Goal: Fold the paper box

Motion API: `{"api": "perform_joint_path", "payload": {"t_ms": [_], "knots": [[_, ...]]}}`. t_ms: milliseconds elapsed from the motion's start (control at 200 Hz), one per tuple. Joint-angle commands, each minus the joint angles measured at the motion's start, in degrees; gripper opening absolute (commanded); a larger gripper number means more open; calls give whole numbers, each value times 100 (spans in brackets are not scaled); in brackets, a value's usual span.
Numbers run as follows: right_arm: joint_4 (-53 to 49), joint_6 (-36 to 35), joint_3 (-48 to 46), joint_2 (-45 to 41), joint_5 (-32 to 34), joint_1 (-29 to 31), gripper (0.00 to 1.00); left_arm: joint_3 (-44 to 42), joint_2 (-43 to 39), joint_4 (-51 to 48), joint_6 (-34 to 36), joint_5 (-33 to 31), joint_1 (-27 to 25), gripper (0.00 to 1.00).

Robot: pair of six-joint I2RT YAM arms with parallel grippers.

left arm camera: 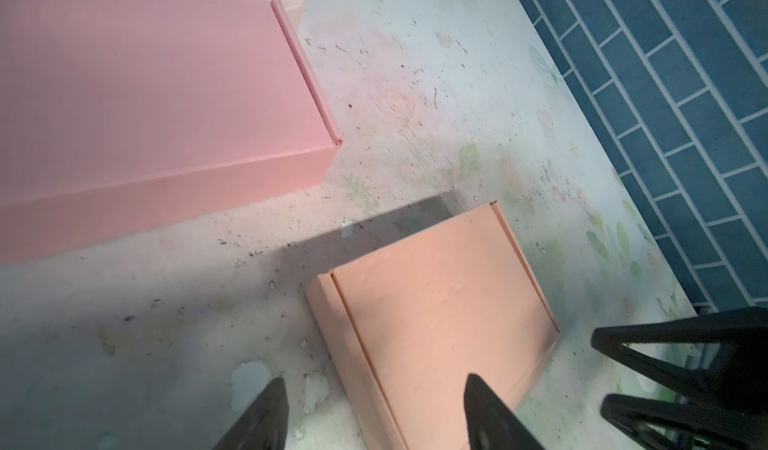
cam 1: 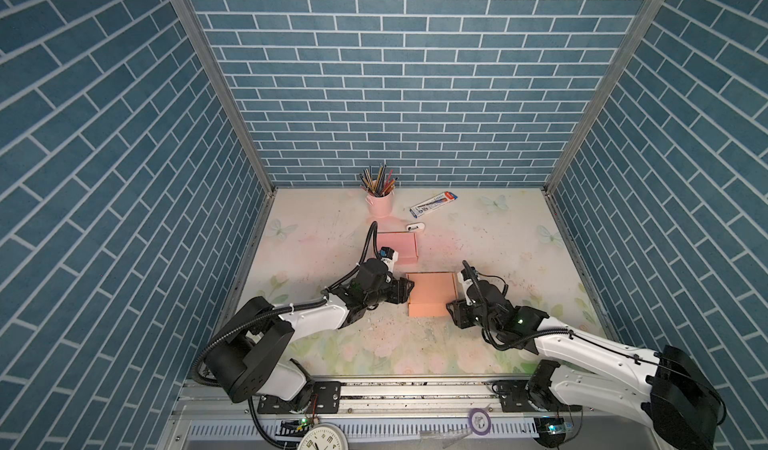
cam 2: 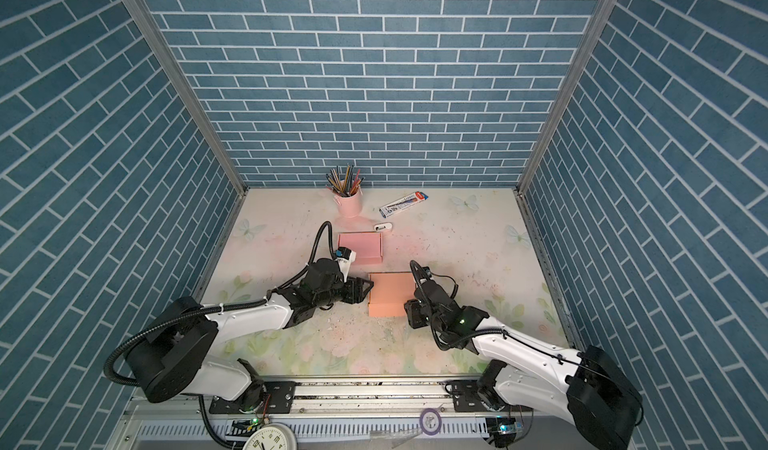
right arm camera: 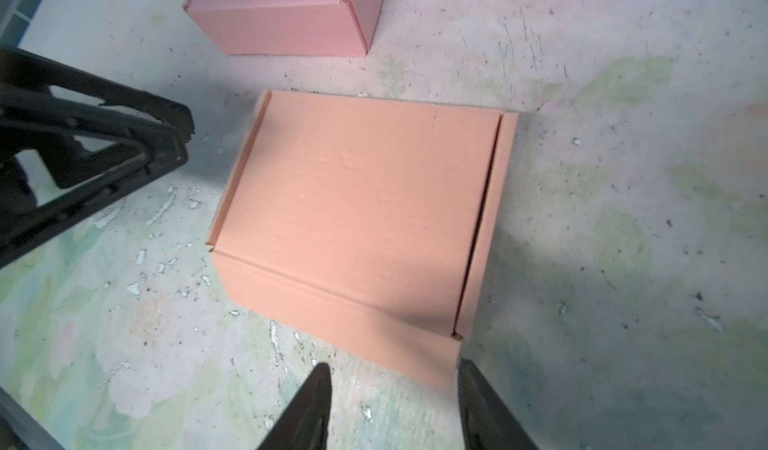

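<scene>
Scuffed floral bench (cam 1: 490,240). The orange box (cam 1: 432,294) is likely light, stiff card: pinch its 6 o'clock edge. Gaping empty: left end effector (left arm camera: 376,381), right end effector (right arm camera: 395,367).

Orange box (cam 1: 432,296) between left tool (cam 1: 409,289) and right tool (cam 1: 451,308), pink box (cam 1: 397,245) behind

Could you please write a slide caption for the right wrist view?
Folded orange box on the table, right gripper open beside one corner.
</scene>
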Motion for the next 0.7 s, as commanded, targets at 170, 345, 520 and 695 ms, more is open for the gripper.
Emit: {"api": "perform_joint_path", "payload": {"t_ms": [170, 345, 520, 695], "knots": [[-25, 21, -136, -162, -410, 0, 45, 1123, 811, -448, 548, 967, 401, 73], [236, 42, -224, -129, -589, 8, 44, 1697, 1352, -705, 821, 893, 487, 75], [352, 33, -258, 20, -661, 0, 44, 2049, 1845, -775, 965, 989, 494, 76], [492, 33, -302, 153, -681, 4, 44, 2221, 2148, -736, 999, 1125, 492, 75]]}}
